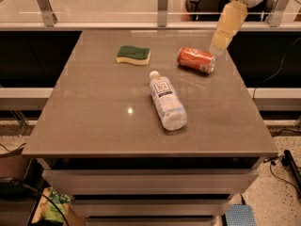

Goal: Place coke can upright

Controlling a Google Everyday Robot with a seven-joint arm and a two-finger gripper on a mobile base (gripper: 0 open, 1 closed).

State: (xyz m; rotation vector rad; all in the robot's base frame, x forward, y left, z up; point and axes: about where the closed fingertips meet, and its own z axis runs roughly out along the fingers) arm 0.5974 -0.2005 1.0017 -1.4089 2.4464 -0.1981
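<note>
The coke can is red with silver ends and lies on its side at the far right of the grey table. My gripper, pale yellow, hangs from the top right. It is just above and to the right of the can and holds nothing that I can see.
A clear plastic bottle with a white label lies on its side mid-table, in front of the can. A green and yellow sponge lies at the far left of the can. A glass rail runs behind the table.
</note>
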